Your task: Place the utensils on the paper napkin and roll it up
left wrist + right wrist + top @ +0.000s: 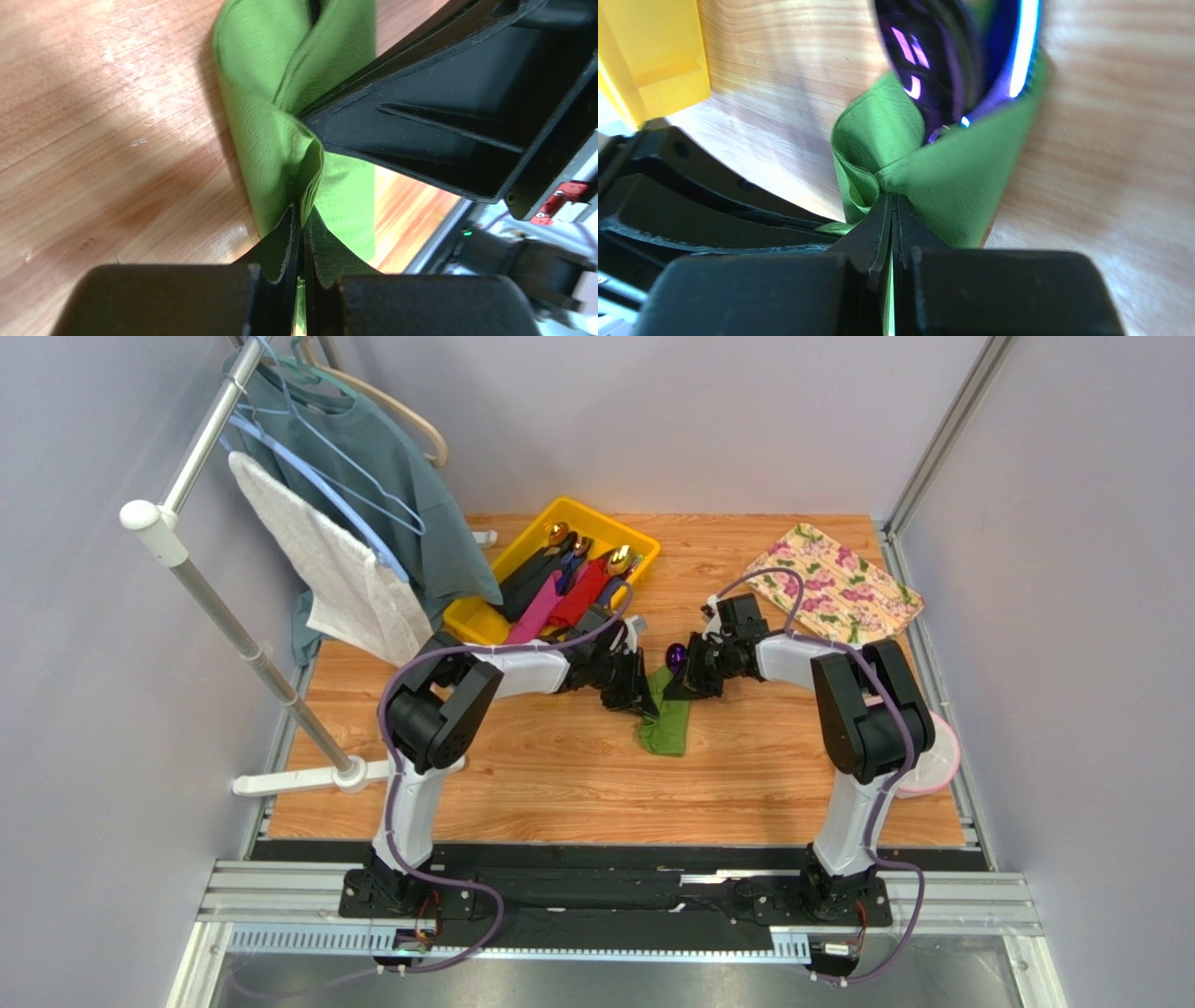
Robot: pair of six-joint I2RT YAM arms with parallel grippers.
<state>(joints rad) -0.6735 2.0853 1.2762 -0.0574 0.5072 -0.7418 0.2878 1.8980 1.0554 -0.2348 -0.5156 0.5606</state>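
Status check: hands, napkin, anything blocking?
Left hand shut on thin green paper napkin. Right hand shut on it too. Dark iridescent utensil head sticks out of the fold. Yellow plastic tray apart from it.

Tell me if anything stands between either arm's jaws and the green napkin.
Nothing visible does. The left jaws and the right jaws are each shut directly on the paper napkin, which is wrapped around a dark iridescent utensil.

Head of the wrapped utensil [934, 63] blurred and cut by the top edge, handle hidden inside the paper napkin [955, 182], utensils [568, 581] in the yellow tray [634, 543] too small to identify
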